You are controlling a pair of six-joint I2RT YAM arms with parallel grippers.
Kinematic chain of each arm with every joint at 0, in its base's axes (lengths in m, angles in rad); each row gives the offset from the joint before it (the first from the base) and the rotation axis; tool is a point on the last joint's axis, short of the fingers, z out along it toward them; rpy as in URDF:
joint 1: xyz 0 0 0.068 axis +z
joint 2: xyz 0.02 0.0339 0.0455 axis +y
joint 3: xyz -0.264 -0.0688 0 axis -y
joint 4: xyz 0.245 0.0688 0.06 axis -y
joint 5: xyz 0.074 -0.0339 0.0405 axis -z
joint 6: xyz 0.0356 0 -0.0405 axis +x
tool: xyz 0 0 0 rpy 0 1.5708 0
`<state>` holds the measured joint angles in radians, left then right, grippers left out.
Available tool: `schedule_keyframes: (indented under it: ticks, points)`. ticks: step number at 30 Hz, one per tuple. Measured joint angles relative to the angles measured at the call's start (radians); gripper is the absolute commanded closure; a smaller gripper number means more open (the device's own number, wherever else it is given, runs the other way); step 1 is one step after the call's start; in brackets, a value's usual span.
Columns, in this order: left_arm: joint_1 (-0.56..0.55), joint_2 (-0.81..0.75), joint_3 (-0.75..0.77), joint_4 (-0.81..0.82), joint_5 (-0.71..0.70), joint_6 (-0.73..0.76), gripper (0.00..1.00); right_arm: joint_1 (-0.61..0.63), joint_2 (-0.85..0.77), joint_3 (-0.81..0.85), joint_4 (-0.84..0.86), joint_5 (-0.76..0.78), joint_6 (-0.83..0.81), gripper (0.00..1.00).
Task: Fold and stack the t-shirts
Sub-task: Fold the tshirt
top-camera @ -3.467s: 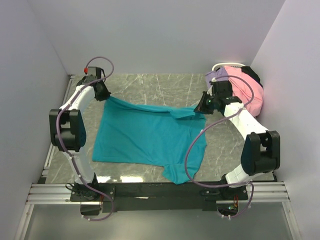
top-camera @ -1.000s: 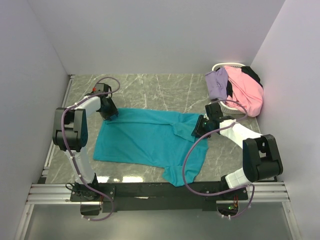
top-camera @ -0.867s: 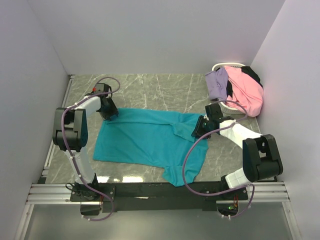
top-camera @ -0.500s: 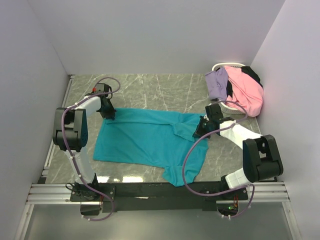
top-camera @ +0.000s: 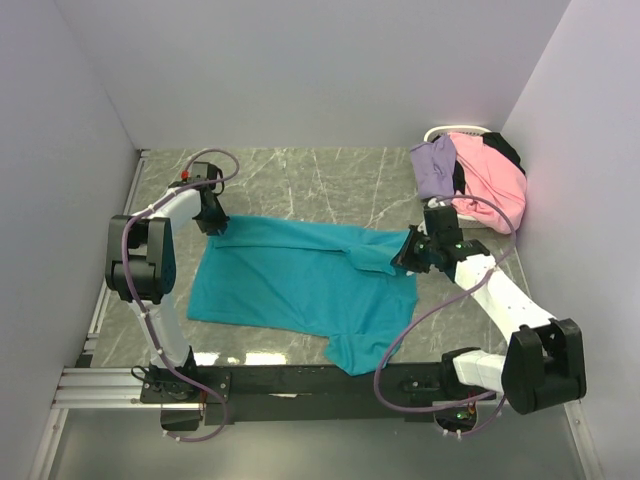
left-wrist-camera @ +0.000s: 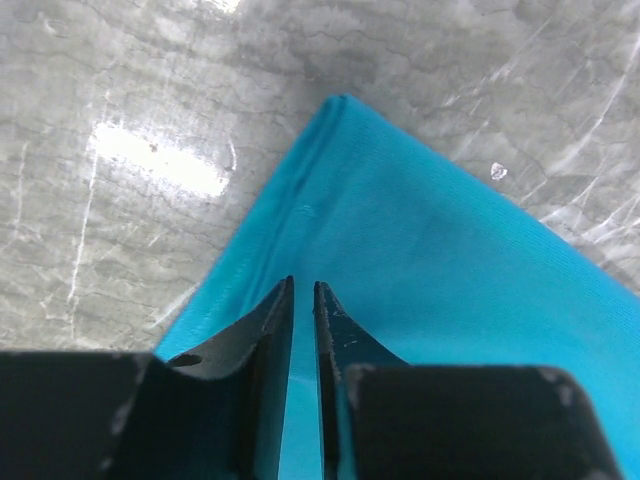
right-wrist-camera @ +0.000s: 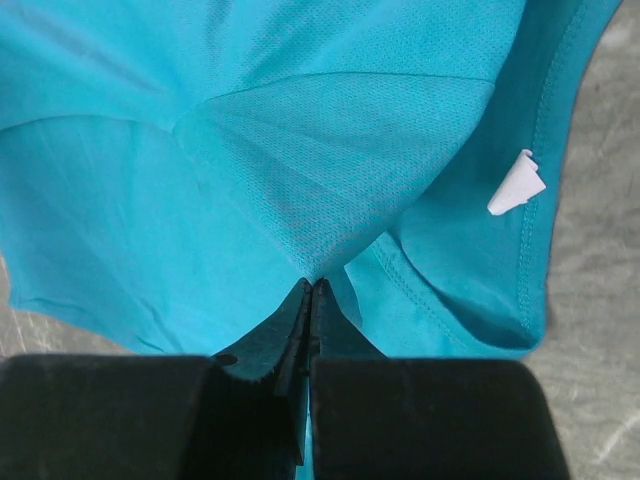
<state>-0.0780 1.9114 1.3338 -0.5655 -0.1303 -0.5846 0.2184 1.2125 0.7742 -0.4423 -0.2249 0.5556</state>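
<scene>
The teal shirt [top-camera: 300,285] lies spread over the middle of the table [top-camera: 300,180], mostly flat, its long side running from 9 to 3 o'clock and one flap reaching toward 6 o'clock near the table's front edge. The left gripper [top-camera: 218,226] sits at the shirt's 10 o'clock corner. In the left wrist view, the left gripper [left-wrist-camera: 303,290] has its fingers [left-wrist-camera: 262,330] drawn almost together with only a thin strip of teal between them, pinching the cloth just behind the pointed corner, which lies against the table ahead of the tips. The right gripper [top-camera: 405,255] is at the shirt's 3 o'clock edge, where the cloth bunches into folds. In the right wrist view, the right gripper [right-wrist-camera: 310,285] is fully closed on the teal shirt [right-wrist-camera: 250,150], and the fabric puckers to a peak at the fingertips. A small white tag [right-wrist-camera: 517,183] shows on a hemmed edge at 2 o'clock from that pinch. At the table's 2 o'clock corner stands the basket [top-camera: 455,131], heaped with a pink shirt [top-camera: 490,180], a lavender shirt [top-camera: 433,168] hanging over its 9 o'clock side, and a black shirt [top-camera: 505,148] at the back. That heap is apart from the teal shirt, with bare table between.
</scene>
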Motion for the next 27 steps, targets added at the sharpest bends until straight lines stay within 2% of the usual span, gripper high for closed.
schedule_keyframes:
  ticks: [5,6,7,10,13,15,17,19,25,27]
  points:
    - [0.000,0.000,0.001,-0.006,-0.011,0.002,0.74,0.000,-0.015,-0.032,-0.023,0.007,0.002,1.00]
    - [0.000,0.000,0.002,-0.008,-0.013,0.002,0.73,0.001,-0.013,-0.048,-0.023,0.006,0.002,0.97]
    - [0.000,0.000,0.002,-0.009,-0.015,0.002,0.72,0.001,-0.011,-0.067,-0.023,0.007,0.002,0.88]
    - [0.000,0.000,0.003,-0.018,-0.019,0.003,0.63,0.002,0.003,-0.120,-0.029,0.006,0.009,0.76]
    - [0.000,0.000,0.008,-0.027,-0.021,0.010,0.47,0.003,0.014,-0.145,-0.038,0.008,0.013,0.67]
    - [0.000,0.000,0.011,-0.027,-0.018,0.013,0.32,0.006,0.010,-0.145,-0.046,0.027,0.018,0.64]
    - [0.000,0.000,0.011,-0.026,-0.007,0.018,0.28,0.006,-0.009,-0.137,-0.060,0.053,0.021,0.62]
    - [0.000,-0.001,0.011,-0.023,0.006,0.015,0.28,0.006,-0.035,-0.114,-0.076,0.078,0.020,0.62]
    - [0.000,-0.009,-0.012,-0.008,0.042,0.012,0.39,0.006,-0.059,-0.021,-0.079,0.108,0.010,0.62]
    - [0.000,-0.014,-0.029,0.000,0.055,0.009,0.48,0.006,-0.059,-0.018,-0.075,0.108,0.008,0.62]
